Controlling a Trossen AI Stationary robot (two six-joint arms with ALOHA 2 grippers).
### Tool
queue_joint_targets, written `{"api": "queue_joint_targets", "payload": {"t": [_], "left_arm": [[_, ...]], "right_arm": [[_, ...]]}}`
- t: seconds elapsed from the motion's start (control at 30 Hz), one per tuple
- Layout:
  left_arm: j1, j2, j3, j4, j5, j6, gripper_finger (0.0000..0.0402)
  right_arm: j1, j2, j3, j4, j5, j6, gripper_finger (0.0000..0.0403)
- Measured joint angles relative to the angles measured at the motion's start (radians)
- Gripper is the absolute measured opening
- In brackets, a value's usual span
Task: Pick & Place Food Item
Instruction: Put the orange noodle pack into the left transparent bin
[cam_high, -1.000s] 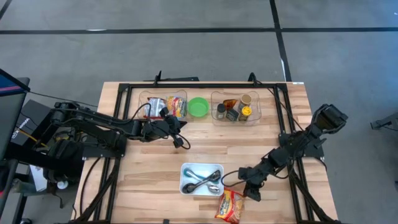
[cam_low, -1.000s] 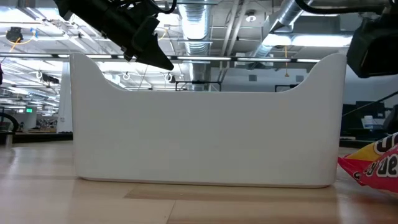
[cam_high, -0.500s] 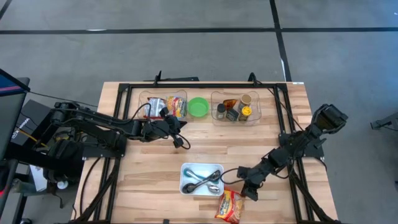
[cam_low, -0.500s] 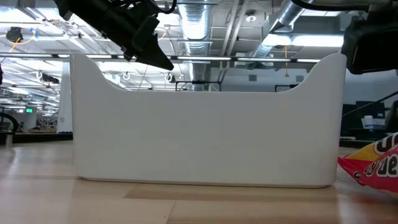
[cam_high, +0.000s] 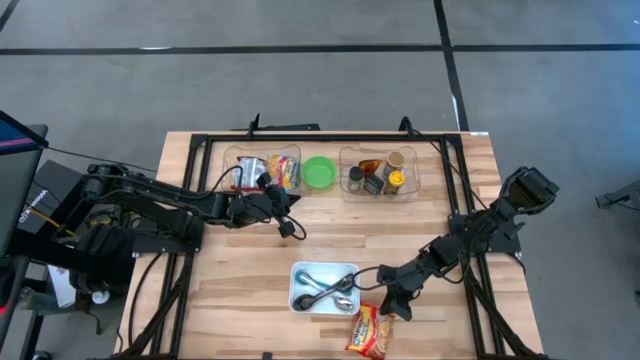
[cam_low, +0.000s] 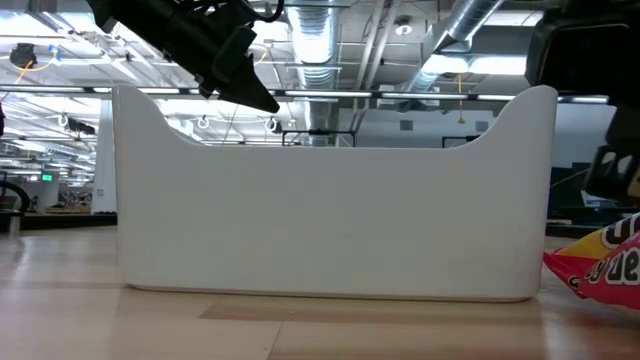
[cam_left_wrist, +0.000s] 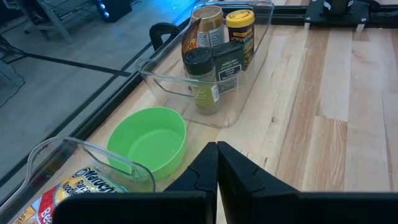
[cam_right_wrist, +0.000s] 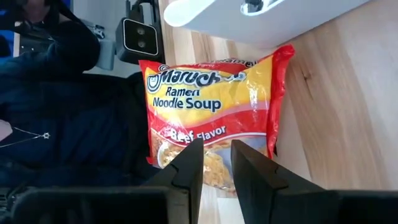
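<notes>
Ramen packet (cam_high: 369, 332) flat at table's front edge, long axis slanted toward right gripper (cam_high: 391, 303), jaws slightly parted

you have a light wooden table (cam_high: 240, 275) with a black frame running round its top, and near its front edge, just beside and below the right gripper (cam_high: 392, 303), lies a red and yellow ramen noodle soup packet (cam_high: 369, 331), flat on the wood. just to that gripper's other side sits a white tray (cam_high: 296, 290) holding spoons. at the far side, right by the left gripper (cam_high: 290, 228), stand a clear bin of snack packets (cam_high: 233, 157), a green bowl (cam_high: 319, 171) next to it, and a second clear bin of jars and bottles (cam_high: 345, 157).
</notes>
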Motion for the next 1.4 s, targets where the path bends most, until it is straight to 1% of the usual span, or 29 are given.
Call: {"api": "queue_joint_targets", "payload": {"t": [0.1, 0.2, 0.27, 0.47, 0.6, 0.73, 0.9, 1.03, 1.27, 1.4], "left_arm": [[0.0, 0.0, 0.0, 0.0, 0.0, 0.0, 0.0003], [0.0, 0.0, 0.0, 0.0, 0.0, 0.0, 0.0003], [0.0, 0.0, 0.0, 0.0, 0.0, 0.0, 0.0003], [0.0, 0.0, 0.0, 0.0, 0.0, 0.0, 0.0003], [0.0, 0.0, 0.0, 0.0, 0.0, 0.0, 0.0003], [0.0, 0.0, 0.0, 0.0, 0.0, 0.0, 0.0003], [0.0, 0.0, 0.0, 0.0, 0.0, 0.0, 0.0003], [0.0, 0.0, 0.0, 0.0, 0.0, 0.0, 0.0003], [0.0, 0.0, 0.0, 0.0, 0.0, 0.0, 0.0003], [0.0, 0.0, 0.0, 0.0, 0.0, 0.0, 0.0003]], "right_arm": [[0.0, 0.0, 0.0, -0.001, -0.002, -0.008, 0.0077], [-0.002, 0.0, 0.0, -0.001, -0.001, -0.111, 0.0077], [-0.01, 0.0, 0.0, -0.002, -0.002, -0.13, 0.0077], [-0.003, 0.0, 0.0, -0.045, -0.005, 0.018, 0.0077], [0.007, 0.0, 0.0, -0.137, -0.008, 0.121, 0.0077], [0.013, 0.0, 0.0, -0.2, -0.008, 0.132, 0.0077], [0.018, 0.0, 0.0, -0.207, -0.008, 0.132, 0.008], [0.033, 0.001, 0.0, -0.206, -0.008, 0.132, 0.0099], [0.051, 0.057, 0.002, -0.196, -0.008, 0.143, 0.0161], [0.05, 0.086, 0.004, -0.167, -0.013, 0.143, 0.0186]]}}
